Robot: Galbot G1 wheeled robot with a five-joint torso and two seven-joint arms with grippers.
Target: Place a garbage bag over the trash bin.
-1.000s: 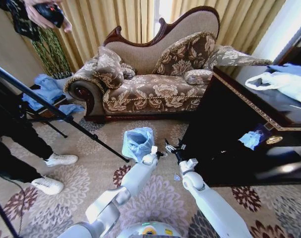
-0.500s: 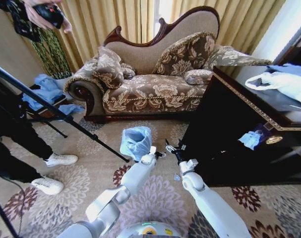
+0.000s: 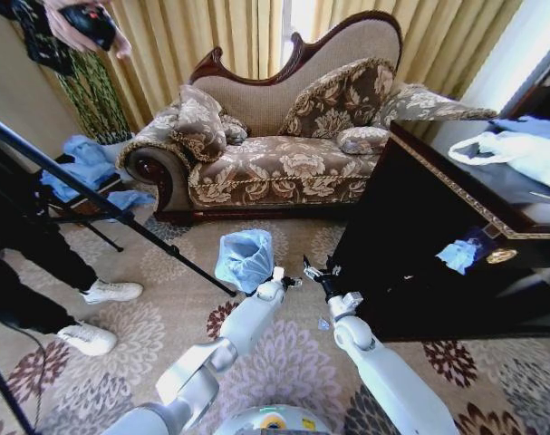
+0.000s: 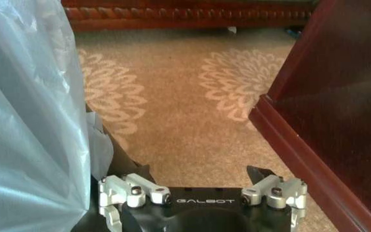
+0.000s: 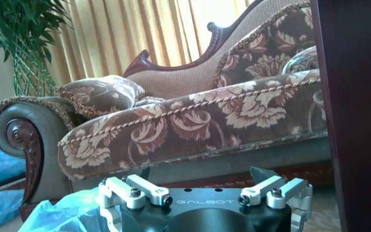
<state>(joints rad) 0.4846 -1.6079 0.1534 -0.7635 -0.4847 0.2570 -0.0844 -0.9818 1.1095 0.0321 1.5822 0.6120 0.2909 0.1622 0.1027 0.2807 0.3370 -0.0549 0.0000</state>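
Left gripper (image 3: 288, 282) and right gripper (image 3: 311, 269), lower centre of the head view: both low over the patterned carpet (image 3: 166, 308), jaws spread wide and holding nothing. Garbage bag (image 3: 245, 257), centre frame, just beside the left gripper: thin, crinkly, translucent light-blue film draped over the trash bin (image 4: 118, 159), whose glossy black wall shows under the hem; likely light, limp and slippery, best pinched at a loose fold near that hem. Beyond: dark polished cabinet (image 3: 410, 227) at right, floral sofa (image 3: 284, 163) with carved wood trim, upper centre.

We reach both arms forward, low and side by side; left gripper (image 3: 284, 282) and right gripper (image 3: 314, 270) each have fingers spread wide.
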